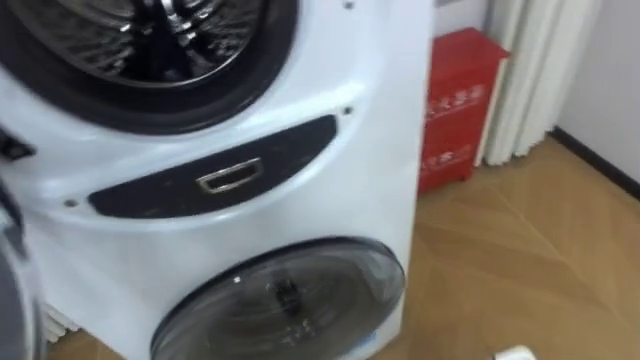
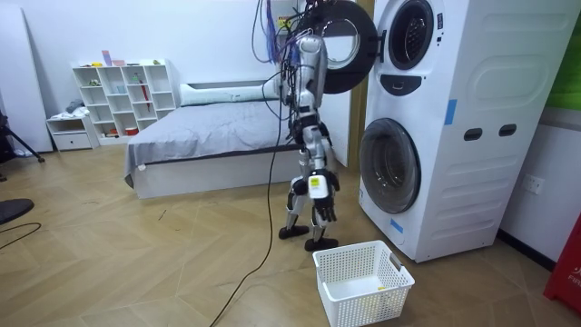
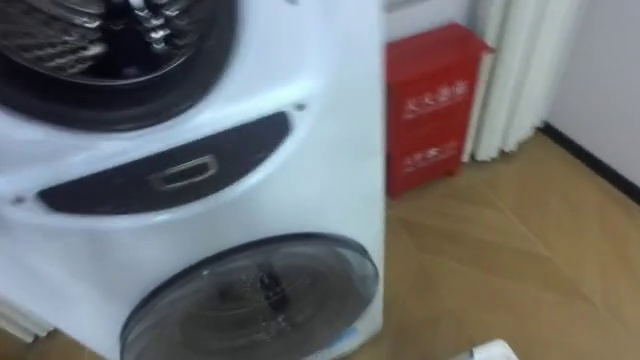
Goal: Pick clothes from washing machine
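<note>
In front of the robot: a tall white stacked washing machine (image 1: 380, 150) with two round ports, one above the other.
Robot position: in the room view it stands upright on the wood-pattern floor (image 1: 520, 270), close to the machine front and facing it.
Upper drum port (image 1: 130, 40): at 11 o'clock in the eye views, it is uncovered and shows ribbed bare metal inside.
Upper round dark door (image 2: 340, 45): swung out fully, and in the room view it sits beside the robot's head.
Dark curved panel (image 1: 215, 170): between the two ports, carrying a small metal-framed rectangular handle (image 1: 230, 177).
Lower glass-fronted round door (image 1: 285, 300): at 6 o'clock in the eye views, closed.
Clothes: location cannot be told, as no fabric is discernible in the visible part of the upper drum.
Left hand: cannot be made out against the body in the room view, so its grasp state cannot be told.
Right hand: hangs low at the robot's side in the room view, open and holding nothing.
White perforated plastic laundry basket (image 2: 349, 304): on the floor just beside the robot's feet, at 5 o'clock from them in the room view.
Red box-shaped cabinet (image 1: 455, 110): at 2 o'clock in the eye views, just beside the machine's side wall.
Pale pleated curtain (image 1: 535, 70): at 2 o'clock, just beyond the cabinet.
Grey-covered low bed (image 2: 209, 136): at 9 o'clock from the robot in the room view.
White cube shelf unit (image 2: 123, 95): at 9 o'clock, beyond the bed.
</note>
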